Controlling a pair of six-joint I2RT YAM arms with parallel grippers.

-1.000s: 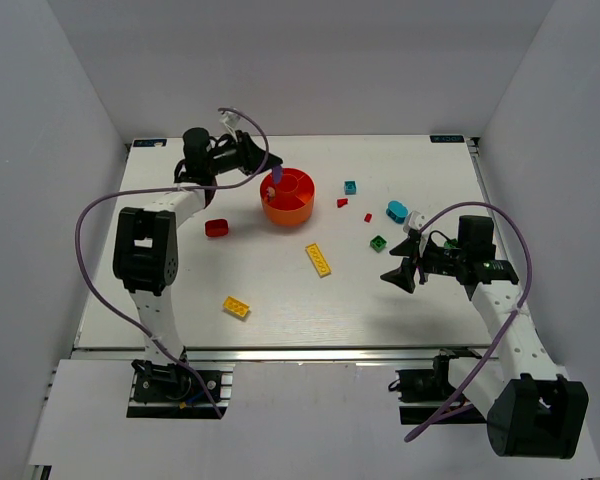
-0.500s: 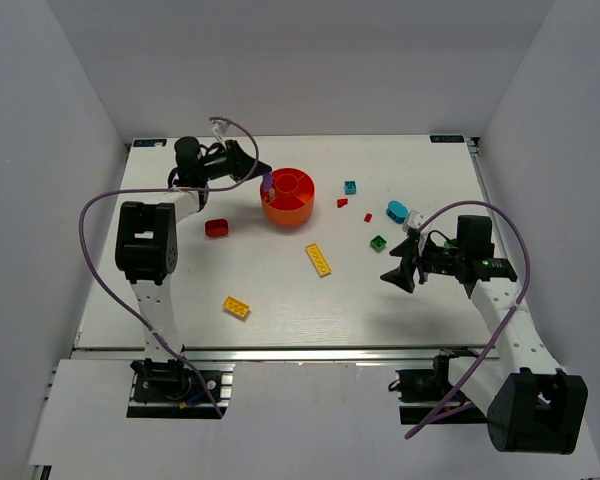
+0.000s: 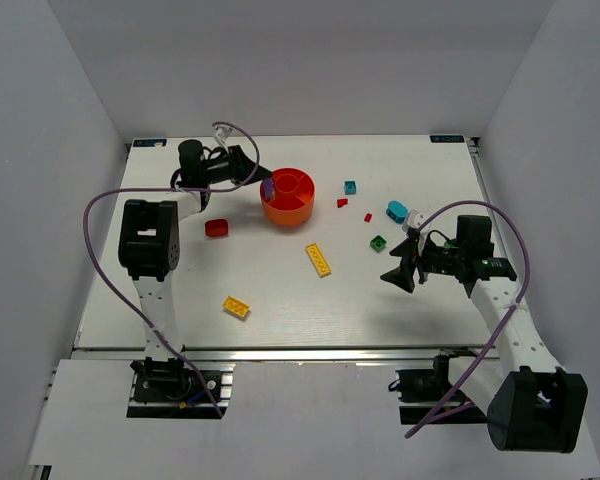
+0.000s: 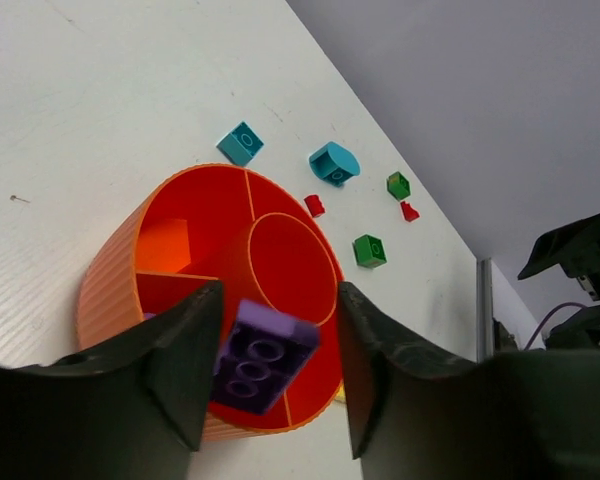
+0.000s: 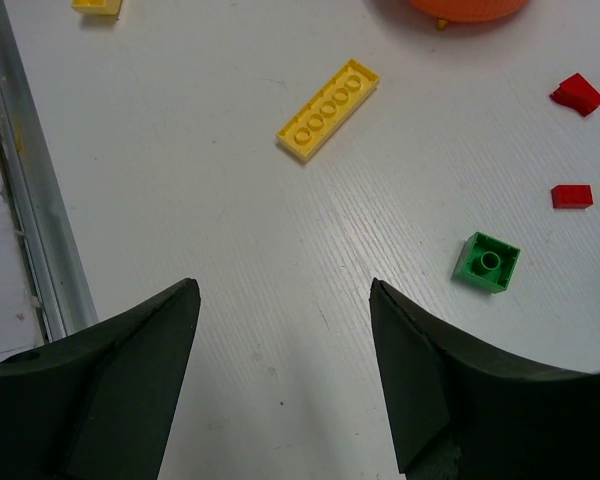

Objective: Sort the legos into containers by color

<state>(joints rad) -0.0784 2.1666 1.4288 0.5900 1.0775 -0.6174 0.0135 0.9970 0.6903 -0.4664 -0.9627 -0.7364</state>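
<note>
The orange-red divided bowl (image 3: 282, 214) stands at the back middle of the table; it also shows in the left wrist view (image 4: 108, 292). My left gripper (image 3: 259, 178) hovers over the bowl's left rim with its jaws apart (image 4: 279, 296). A purple brick (image 4: 265, 357) hangs blurred and loose between the fingers over a wedge compartment; it also shows in the top view (image 3: 268, 187). My right gripper (image 3: 400, 273) is open and empty above bare table (image 5: 285, 290), right of the yellow plate (image 3: 319, 259) and below the green brick (image 3: 378, 243).
A red brick (image 3: 216, 228) lies left of the bowl and a yellow brick (image 3: 237, 307) at the front left. Two cyan pieces (image 3: 350, 187) (image 3: 397, 211) and two small red pieces (image 3: 342, 202) (image 3: 368, 217) lie right of the bowl.
My left gripper has come down a little over the bowl's left rim and opened. The purple brick has come free and dropped lower. The right arm has hardly moved.
</note>
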